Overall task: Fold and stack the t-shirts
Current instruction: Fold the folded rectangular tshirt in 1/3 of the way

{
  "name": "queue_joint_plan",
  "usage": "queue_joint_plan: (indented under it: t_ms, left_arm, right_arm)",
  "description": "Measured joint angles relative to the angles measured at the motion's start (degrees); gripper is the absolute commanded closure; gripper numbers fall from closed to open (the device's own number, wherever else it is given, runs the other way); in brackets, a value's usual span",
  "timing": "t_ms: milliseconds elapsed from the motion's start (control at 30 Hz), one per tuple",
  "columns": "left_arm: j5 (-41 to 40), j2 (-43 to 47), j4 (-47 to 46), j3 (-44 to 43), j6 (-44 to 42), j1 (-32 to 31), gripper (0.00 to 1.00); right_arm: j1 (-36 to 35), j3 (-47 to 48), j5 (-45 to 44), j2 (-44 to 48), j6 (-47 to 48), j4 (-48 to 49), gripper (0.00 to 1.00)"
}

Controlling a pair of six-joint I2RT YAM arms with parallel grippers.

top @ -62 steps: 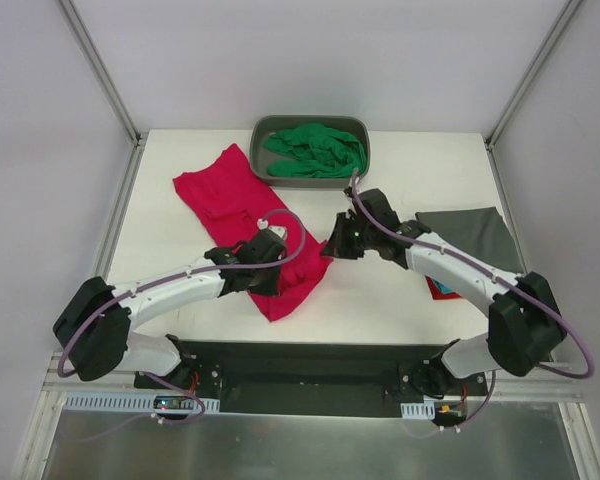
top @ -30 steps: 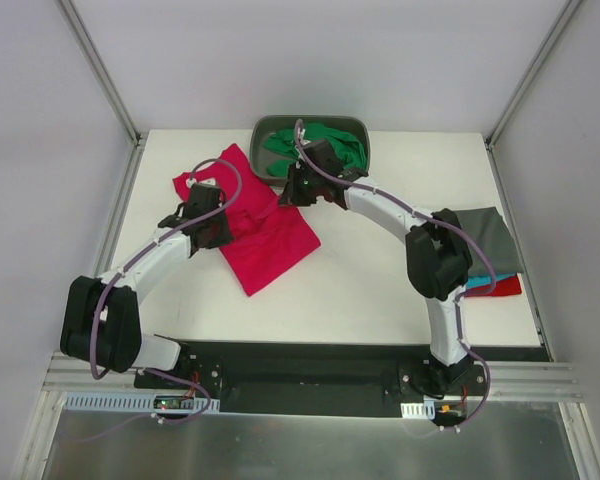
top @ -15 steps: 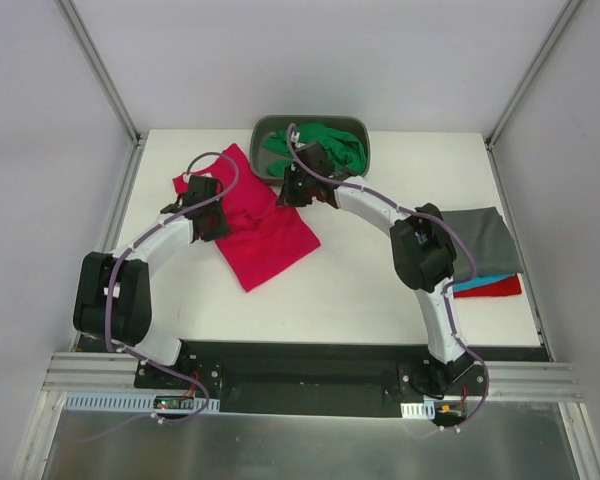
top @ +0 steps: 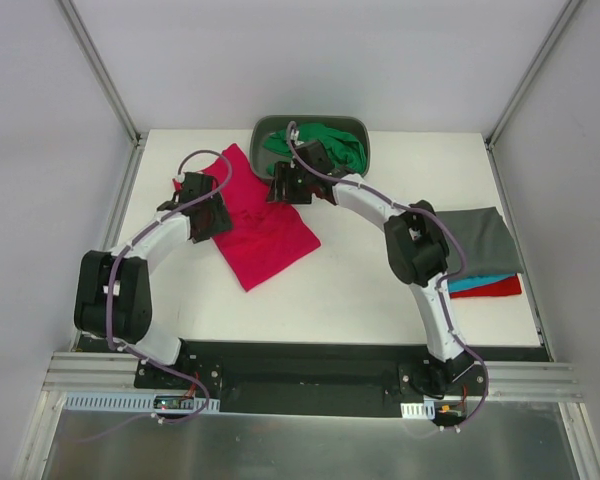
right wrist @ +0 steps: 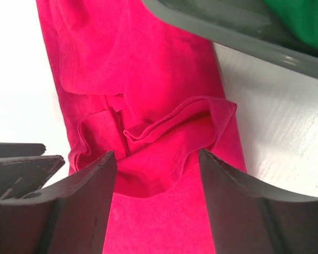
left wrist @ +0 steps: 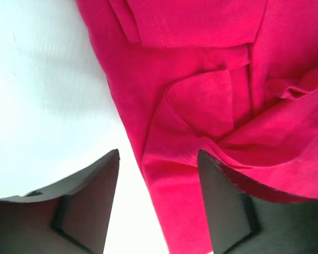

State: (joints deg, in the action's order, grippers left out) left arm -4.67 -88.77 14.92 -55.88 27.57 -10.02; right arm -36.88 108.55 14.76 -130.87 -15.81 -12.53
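Right claw (right wrist: pixel 158 159) now nearer rumpled crimson-pink t-shirt (top: pixel 265 235)

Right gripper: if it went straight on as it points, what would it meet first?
Most likely the crimson-pink t-shirt, at the bunched fold under the open right gripper. The grey tub sits off to one side. Depth is unclear.

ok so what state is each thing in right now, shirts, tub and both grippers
crimson-pink shirt: lying rumpled, partly folded, ungripped
green shirt: crumpled inside tub
tub: upright, holding green shirt
dark grey shirt: folded, topmost at right
teal shirt: under dark grey shirt, edge showing
red shirt: lowest, edge showing
left gripper: open over crimson-pink shirt's edge
right gripper: open over its bunched fold, beside tub
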Motion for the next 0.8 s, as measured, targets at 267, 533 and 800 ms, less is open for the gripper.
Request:
queue_joint_plan:
  t_ms: [267, 533, 800]
  left_arm:
    - [4.59, 10.47, 1.36, 0.09, 0.33, 0.00, 0.01]
    - [22.16, 7.15, -4.20, 1.73, -1.20, -3.19, 0.01]
    - [30.40, -4.44, -8.55, 0.83, 0.70, -6.21, 0.01]
  right_arm:
    - [0.02, -11.61, 0.66, 12.74, 3.06, -0.98, 0.04]
    - [0.81, -37.75, 5.33, 32.63, 0.68, 8.74, 0.04]
    - [0.85, -41.24, 15.15, 22.16, -3.34, 18.73, 0.04]
